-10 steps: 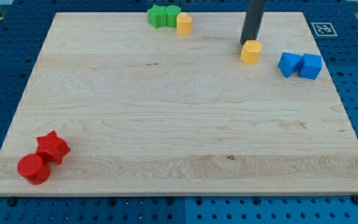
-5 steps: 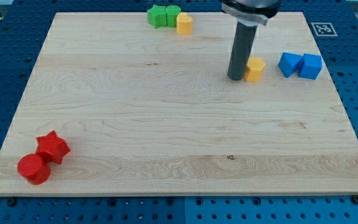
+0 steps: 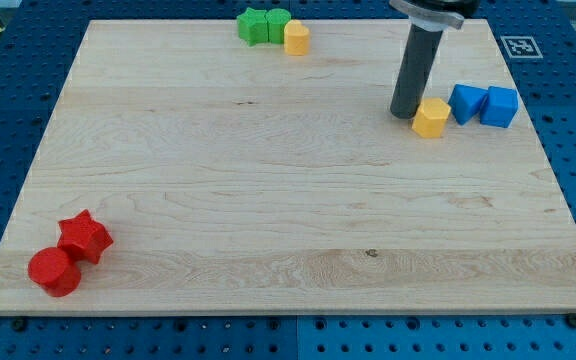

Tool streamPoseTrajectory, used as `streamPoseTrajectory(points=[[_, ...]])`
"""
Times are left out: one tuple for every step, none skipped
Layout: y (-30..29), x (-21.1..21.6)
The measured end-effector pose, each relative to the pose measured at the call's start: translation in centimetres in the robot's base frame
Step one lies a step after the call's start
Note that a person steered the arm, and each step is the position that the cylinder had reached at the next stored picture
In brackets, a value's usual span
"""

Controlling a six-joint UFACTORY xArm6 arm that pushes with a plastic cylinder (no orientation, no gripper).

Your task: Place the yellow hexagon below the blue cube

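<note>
The yellow hexagon (image 3: pixel 430 117) lies near the view's right, just left of and slightly below two blue blocks. The nearer blue block (image 3: pixel 466 103) almost touches it; the blue cube (image 3: pixel 500 106) sits to that block's right. My tip (image 3: pixel 404 114) rests on the board against the hexagon's left side. The dark rod rises from it to the view's top.
Two green blocks (image 3: pixel 263 24) and a yellow cylinder (image 3: pixel 296 38) cluster at the view's top centre. A red star (image 3: pixel 85 236) and a red cylinder (image 3: pixel 54 271) sit at the bottom left. The wooden board (image 3: pixel 268 180) lies on a blue pegboard table.
My tip swung from above the hexagon to its left side, then moved right. The hexagon slid right and down, from clear of the blue blocks to beside them.
</note>
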State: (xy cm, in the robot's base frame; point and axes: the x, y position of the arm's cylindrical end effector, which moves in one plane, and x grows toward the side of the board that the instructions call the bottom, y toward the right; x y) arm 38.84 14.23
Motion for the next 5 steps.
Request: streamPoseTrajectory(points=[[1.8,2.3],[5.3,3.6],[7.5,3.6],[7.6,3.3],[8.1,2.2]])
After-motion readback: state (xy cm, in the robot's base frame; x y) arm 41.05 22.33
